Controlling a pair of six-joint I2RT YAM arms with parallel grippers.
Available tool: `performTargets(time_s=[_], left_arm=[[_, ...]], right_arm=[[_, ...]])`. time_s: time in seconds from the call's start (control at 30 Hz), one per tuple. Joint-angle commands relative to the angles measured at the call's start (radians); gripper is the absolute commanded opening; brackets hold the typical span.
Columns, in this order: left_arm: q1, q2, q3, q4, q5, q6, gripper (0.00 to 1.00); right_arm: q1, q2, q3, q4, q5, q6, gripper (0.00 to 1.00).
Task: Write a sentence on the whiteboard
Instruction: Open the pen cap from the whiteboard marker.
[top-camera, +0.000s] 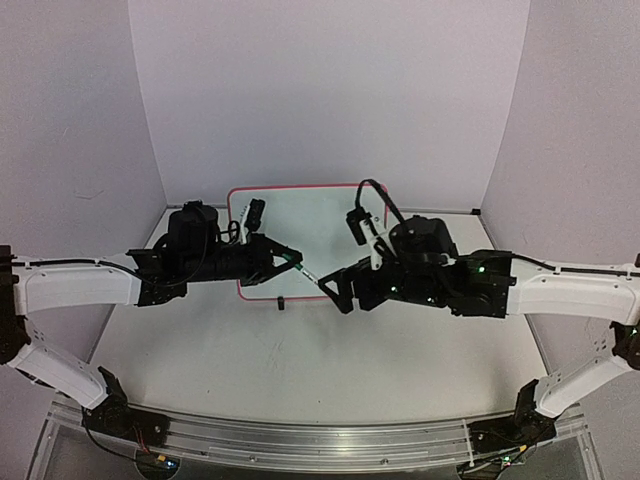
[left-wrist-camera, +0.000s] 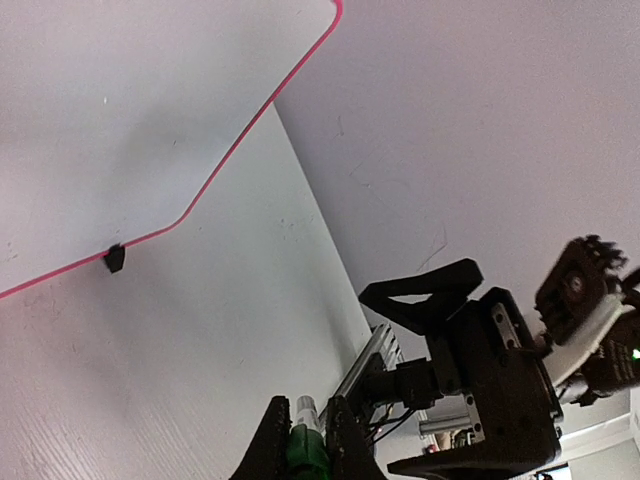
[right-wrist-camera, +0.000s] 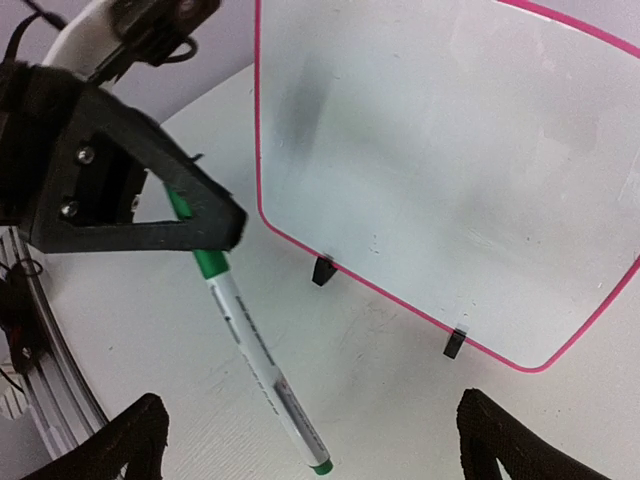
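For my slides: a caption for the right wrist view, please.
Left gripper holds a green marker near the blank whiteboard; right gripper open.

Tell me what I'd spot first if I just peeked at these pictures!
Probably the two black robot claws meeting in the middle of the table: the left gripper pinches the green end of a white marker, while the right gripper hangs wide open at its other end. Right behind them sits the whiteboard with its bright pink-red frame, blank, with no writing on it.
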Motion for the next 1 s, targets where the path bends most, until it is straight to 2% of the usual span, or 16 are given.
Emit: performTargets(time_s=[0.0, 0.13, 0.27, 0.43, 0.57, 0.97], left_arm=[[0.012, -0.046, -0.010, 0.193, -0.032, -0.038, 0.00], [0.014, -0.049, -0.015, 0.312, 0.007, -0.076, 0.00], [0.014, -0.046, -0.012, 0.412, 0.053, -0.117, 0.00], [0.014, -0.045, -0.009, 0.468, 0.067, -0.144, 0.00], [0.014, -0.046, -0.016, 0.505, 0.070, -0.155, 0.00], [0.014, -0.036, -0.015, 0.484, 0.061, -0.151, 0.00]], right_arm=[[-0.111, -0.098, -0.129, 0.255, -0.235, 0.172, 0.98], [-0.157, -0.120, -0.198, 0.434, -0.324, 0.296, 0.98], [-0.189, -0.115, -0.285, 0.719, -0.400, 0.429, 0.98], [-0.194, -0.063, -0.282, 0.935, -0.489, 0.534, 0.97], [-0.194, -0.037, -0.262, 1.007, -0.546, 0.578, 0.92], [-0.194, -0.016, -0.240, 1.029, -0.613, 0.611, 0.73]])
